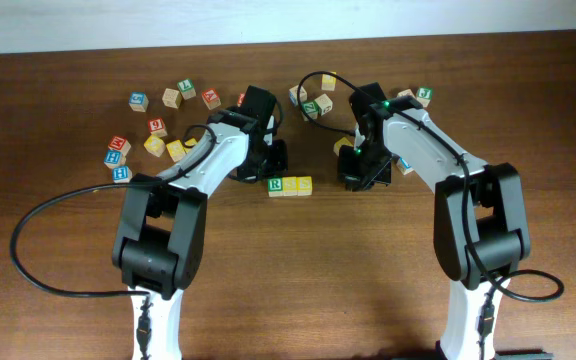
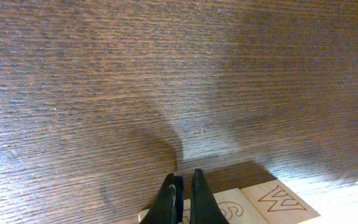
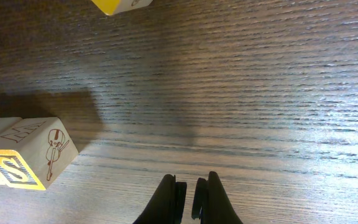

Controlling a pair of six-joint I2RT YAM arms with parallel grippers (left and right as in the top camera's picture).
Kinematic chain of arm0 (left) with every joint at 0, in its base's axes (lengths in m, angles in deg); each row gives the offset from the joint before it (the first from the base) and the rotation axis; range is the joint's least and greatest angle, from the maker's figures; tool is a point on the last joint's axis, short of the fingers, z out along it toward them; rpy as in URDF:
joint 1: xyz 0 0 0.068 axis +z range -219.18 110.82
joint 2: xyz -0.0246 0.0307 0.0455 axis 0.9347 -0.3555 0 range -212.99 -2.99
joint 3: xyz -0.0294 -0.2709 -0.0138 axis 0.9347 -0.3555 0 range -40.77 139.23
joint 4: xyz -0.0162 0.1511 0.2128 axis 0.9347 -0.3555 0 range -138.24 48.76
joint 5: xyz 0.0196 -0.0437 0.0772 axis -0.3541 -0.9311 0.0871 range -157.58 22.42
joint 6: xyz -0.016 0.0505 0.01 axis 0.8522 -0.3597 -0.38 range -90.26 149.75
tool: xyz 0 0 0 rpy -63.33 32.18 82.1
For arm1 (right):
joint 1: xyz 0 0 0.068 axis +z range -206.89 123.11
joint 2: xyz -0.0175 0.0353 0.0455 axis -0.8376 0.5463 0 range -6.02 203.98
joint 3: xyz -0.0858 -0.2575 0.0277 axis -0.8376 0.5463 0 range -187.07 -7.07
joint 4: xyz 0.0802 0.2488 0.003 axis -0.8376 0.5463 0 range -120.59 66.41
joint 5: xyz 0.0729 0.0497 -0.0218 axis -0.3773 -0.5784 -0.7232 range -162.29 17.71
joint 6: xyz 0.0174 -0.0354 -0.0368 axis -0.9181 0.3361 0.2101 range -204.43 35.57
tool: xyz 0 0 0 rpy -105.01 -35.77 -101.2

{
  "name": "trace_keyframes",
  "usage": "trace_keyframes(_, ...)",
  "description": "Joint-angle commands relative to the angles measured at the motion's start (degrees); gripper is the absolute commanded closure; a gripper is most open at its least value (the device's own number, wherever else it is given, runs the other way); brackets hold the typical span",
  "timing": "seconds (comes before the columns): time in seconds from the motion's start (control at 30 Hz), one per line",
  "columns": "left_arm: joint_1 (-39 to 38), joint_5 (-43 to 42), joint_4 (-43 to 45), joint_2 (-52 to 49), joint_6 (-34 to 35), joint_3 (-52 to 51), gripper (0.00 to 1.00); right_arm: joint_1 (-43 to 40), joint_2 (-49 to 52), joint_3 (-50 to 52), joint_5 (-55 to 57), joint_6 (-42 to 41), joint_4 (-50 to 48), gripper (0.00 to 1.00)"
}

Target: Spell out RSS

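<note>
**Mid-counter: R and two S cubes in a row, both jaws shut**

At the centre of the dark wooden counter (image 1: 368, 260), a pale wooden cube with a green R (image 1: 276, 185) sits in a touching row with two yellow-faced wooden S cubes (image 1: 299, 185), with the R on the left arm's side. Another yellow cube (image 3: 114, 5) lies apart near the right arm; its letter is unreadable. Left jaws are fully closed and empty, just beyond the row. Right jaws are closed and empty over bare wood. Other lettered cubes (image 1: 158, 125) are scattered at the far side.

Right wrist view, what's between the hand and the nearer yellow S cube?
Only bare table lies between the right hand and the nearer yellow S cube, shown in the right wrist view.
</note>
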Motion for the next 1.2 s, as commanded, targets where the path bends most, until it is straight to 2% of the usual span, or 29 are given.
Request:
trace_keyframes(0.0,-0.17,-0.66,-0.22,-0.35,0.52,0.28,1.0,0.24,0.31,-1.03,-0.07,0.2,0.15,0.96)
trace_keyframes(1.17,0.28,-1.05,0.48,-0.35,0.48,0.85,1.0,0.24,0.31,-1.03,-0.07,0.2,-0.02,0.96)
